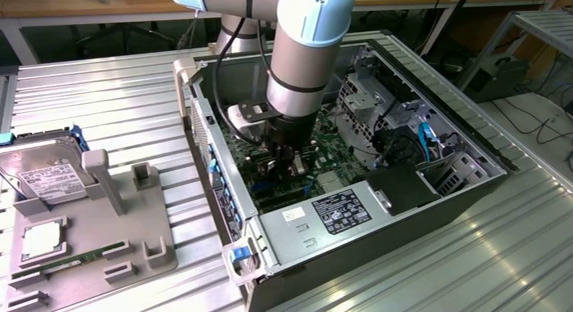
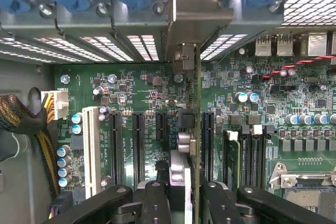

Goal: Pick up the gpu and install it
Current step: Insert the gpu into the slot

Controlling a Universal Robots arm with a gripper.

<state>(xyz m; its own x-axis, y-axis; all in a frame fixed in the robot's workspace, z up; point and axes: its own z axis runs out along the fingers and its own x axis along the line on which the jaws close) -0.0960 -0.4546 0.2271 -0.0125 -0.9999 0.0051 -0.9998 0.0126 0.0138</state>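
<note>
While inside the computer case (image 1: 268,238) | gripper (image 2: 184,195) fingers clamp gpu (image 2: 197,129) edge-on | card upright over motherboard (image 2: 294,129).

Ribbed silver aluminium-slat worktop (image 1: 107,104), evenly and brightly lit. Beyond it, a light wooden desk (image 1: 134,7) runs along the rear edge. A grey metal rack (image 1: 541,30) stands over a cable-strewn floor (image 1: 537,117).

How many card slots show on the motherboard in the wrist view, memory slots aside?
5. One white slot nearest the yellow cables; two long black slots beside it; a short black slot; another black slot just past the card. The card may hide one more.
</note>
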